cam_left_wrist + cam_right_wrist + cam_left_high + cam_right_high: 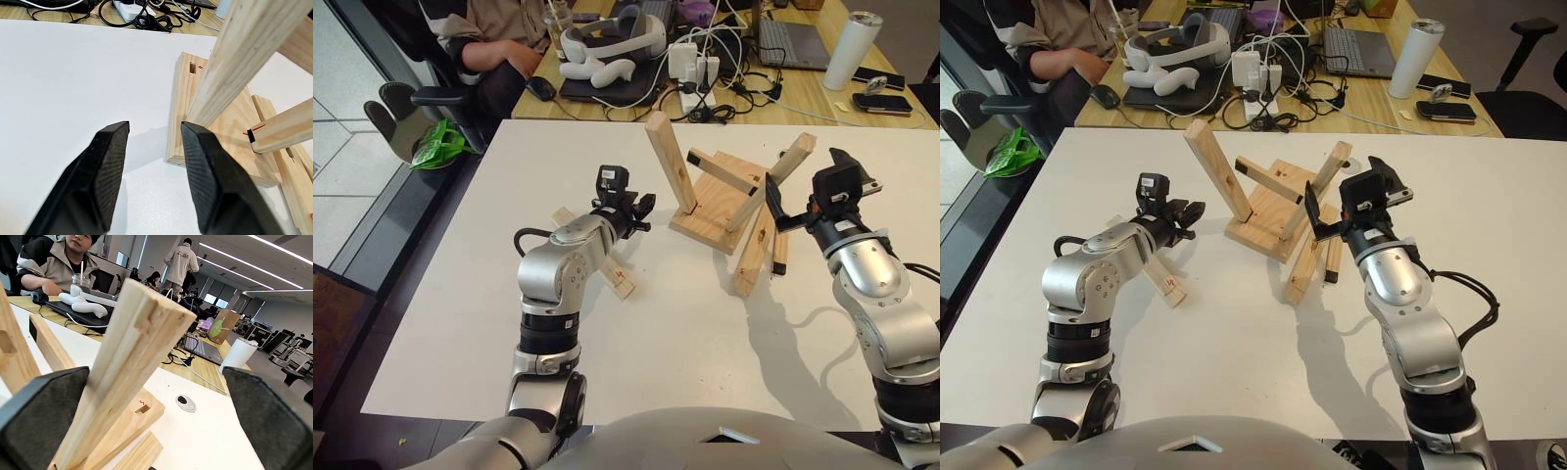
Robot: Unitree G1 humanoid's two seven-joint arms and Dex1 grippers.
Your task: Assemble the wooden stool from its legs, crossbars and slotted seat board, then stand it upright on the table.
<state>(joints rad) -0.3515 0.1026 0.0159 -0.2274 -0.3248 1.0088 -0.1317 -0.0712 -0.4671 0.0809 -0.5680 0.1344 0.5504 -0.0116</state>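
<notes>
The slotted seat board (710, 217) lies tilted on the white table with two legs set in it: one upright leg (670, 162) and one slanted leg (786, 168), with a crossbar (724, 168) meeting only the slanted leg. Another leg (754, 253) and a dark-ended crossbar (780, 253) lean against the board's right side. My left gripper (641, 210) is open and empty, just left of the board (220, 122). My right gripper (1349, 191) is open wide around the slanted leg (132, 372), which lies against one pad (44, 416). A loose wooden piece (618, 277) lies under my left forearm.
Behind the table stands a wooden desk (803, 93) with cables, a power strip (690, 61), a headset (607, 44), a laptop, a phone and a white tumbler (853, 49). A person sits at its left end. The table's near half is bare.
</notes>
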